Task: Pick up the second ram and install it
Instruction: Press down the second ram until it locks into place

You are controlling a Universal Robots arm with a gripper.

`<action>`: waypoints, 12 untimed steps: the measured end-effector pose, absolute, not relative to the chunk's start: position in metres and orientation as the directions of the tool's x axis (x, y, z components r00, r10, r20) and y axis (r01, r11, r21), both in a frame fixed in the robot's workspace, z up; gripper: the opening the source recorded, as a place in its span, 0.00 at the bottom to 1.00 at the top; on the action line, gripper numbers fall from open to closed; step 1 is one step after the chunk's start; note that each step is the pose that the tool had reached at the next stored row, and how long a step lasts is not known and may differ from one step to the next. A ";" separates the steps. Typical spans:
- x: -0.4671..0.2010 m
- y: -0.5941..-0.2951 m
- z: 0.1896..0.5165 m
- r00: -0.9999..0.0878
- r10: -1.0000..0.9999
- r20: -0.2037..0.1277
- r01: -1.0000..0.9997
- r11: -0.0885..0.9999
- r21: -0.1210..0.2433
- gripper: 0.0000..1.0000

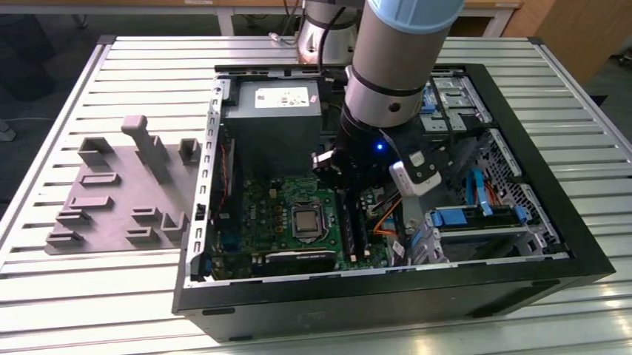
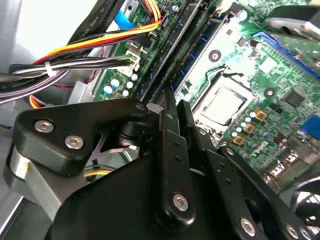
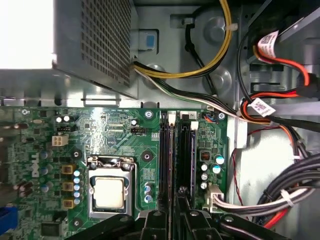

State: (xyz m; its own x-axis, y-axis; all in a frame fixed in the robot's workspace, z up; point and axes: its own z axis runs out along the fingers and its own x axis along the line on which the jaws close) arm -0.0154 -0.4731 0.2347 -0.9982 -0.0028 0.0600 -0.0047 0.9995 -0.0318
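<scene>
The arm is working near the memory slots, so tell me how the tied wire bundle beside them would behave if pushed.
The wire bundle would probably bend aside, then spring back: it curves loosely, gathered by one white tie. It ends in a white connector on the motherboard, so a hard shove might strain that plug.

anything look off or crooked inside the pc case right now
Nothing stands out. In the first wrist view the motherboard lies flat, the memory slots run straight and parallel, and the cables stay bundled off to the side. The gripper sits in line over the slots, and the grey tray rests flat beside the case.
</scene>
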 end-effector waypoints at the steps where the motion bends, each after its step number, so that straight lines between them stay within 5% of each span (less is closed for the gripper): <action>1: -0.015 -0.473 0.236 -0.998 -0.003 0.060 -0.005 0.999 -0.032 0.20; 5: -0.015 -0.473 0.236 -0.998 -0.003 0.060 -0.005 0.999 -0.032 0.11; 12: -0.015 -0.473 0.235 -0.998 -0.003 0.060 -0.005 0.999 -0.032 0.11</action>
